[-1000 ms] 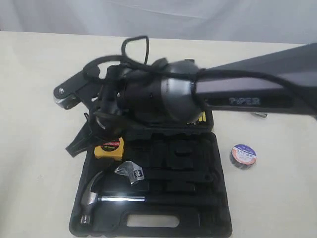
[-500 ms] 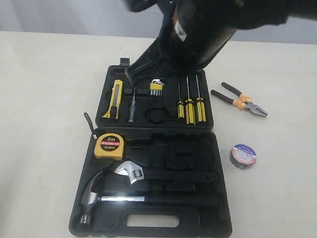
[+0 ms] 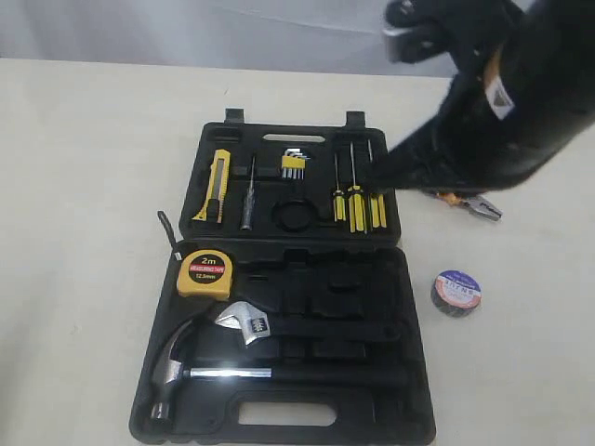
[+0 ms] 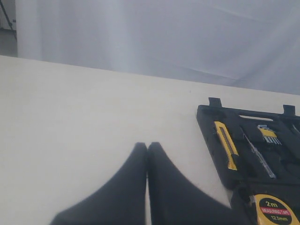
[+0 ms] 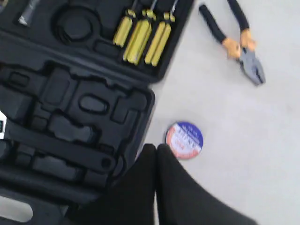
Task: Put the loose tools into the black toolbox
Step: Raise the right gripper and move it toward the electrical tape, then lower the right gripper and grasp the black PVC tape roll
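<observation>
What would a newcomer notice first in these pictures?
The open black toolbox dominates the exterior view, with a yellow tape measure and a silver hammer in its handle half. The dark right arm looms over its far right corner; pliers and a tape roll lie loose on the table beside it.

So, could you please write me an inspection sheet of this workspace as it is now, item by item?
Surface: pale table, flat.
Job's things: black toolbox lies open; utility knife and tape measure are inside it; tape roll and pliers lie on the table beside it.
Clutter: hammer, wrench, three screwdrivers and hex keys, all in the toolbox.
Grippers: left end effector shut, holding nothing, over the table; right end effector shut, holding nothing, high over the table.
Cables: nothing seen.
Surroundings: pale backdrop behind the table.
</observation>
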Motion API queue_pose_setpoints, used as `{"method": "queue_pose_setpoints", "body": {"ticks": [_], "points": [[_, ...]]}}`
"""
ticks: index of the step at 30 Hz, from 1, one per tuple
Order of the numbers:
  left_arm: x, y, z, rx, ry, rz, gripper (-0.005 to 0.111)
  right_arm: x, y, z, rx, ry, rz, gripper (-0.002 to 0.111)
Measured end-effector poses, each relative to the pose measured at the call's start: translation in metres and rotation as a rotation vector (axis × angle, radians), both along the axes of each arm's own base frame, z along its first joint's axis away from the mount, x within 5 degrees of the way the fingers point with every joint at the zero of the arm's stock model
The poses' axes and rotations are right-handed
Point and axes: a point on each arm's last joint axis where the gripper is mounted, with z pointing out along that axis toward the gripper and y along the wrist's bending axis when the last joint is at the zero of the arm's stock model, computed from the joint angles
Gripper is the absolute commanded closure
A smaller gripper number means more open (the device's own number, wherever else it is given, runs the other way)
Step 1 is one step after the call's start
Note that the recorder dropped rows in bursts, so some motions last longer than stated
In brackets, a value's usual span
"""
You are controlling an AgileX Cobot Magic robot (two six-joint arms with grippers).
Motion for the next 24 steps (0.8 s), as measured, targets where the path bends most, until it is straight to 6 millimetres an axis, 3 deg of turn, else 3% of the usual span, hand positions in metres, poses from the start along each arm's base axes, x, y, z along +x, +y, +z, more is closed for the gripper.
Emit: {"method": "queue_pose_setpoints", "body": {"ticks": [5, 10, 20, 24], "points": [[0.000, 0.000, 0.000, 0.000, 0.000, 0.000, 0.107, -0.012, -0.029, -0.046, -0.005, 0.135, -0.097, 0.109], [0.000, 0.000, 0.000, 0.000, 0.000, 0.000, 0.107, -0.019, -0.049, -0.085, 0.027, 0.163, -0.154, 0.109], [0.000, 0.000, 0.000, 0.000, 0.000, 0.000, 0.107, -0.011, -0.078, -0.096, 0.151, 0.168, -0.220, 0.108], [0.000, 0.000, 0.000, 0.000, 0.000, 0.000, 0.107, -0.007, -0.087, -0.099, 0.140, 0.177, -0.205, 0.095]]}}
